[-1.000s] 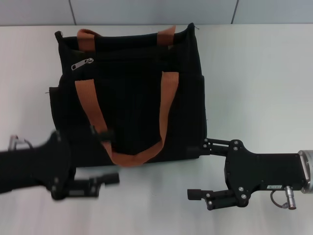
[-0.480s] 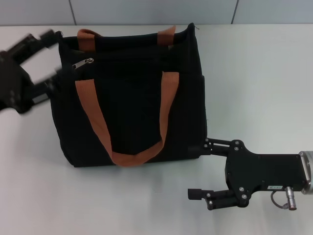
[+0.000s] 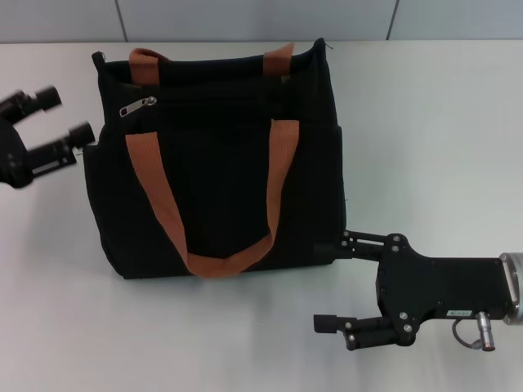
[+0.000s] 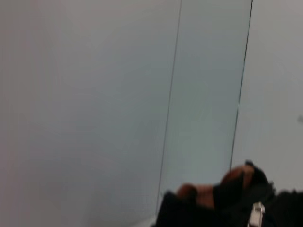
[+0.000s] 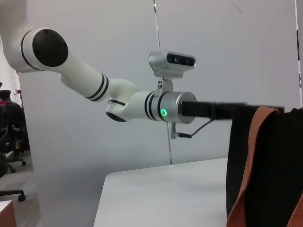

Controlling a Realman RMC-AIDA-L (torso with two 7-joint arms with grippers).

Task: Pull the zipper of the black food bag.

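Note:
The black food bag [image 3: 216, 175] stands upright in the middle of the white table, its two orange-brown handles [image 3: 155, 196] draped over its front. The silver zipper pull [image 3: 139, 106] sits near the bag's upper left corner. My left gripper [image 3: 64, 114] is open just left of that corner, level with the zipper, nothing between its fingers. In the left wrist view the zipper pull [image 4: 257, 213] glints on the bag [image 4: 208, 213]. My right gripper [image 3: 335, 282] is open by the bag's near right corner, one finger close against it.
A grey wall [image 3: 261, 18] runs along the table's far edge. Bare white table [image 3: 425, 122] lies right of the bag and in front of it. The right wrist view shows my left arm [image 5: 118, 101] reaching toward the bag [image 5: 270, 156].
My left arm has swung from the bag's near left corner up to its far left corner and is still moving there, open. The right arm and the bag have not moved.

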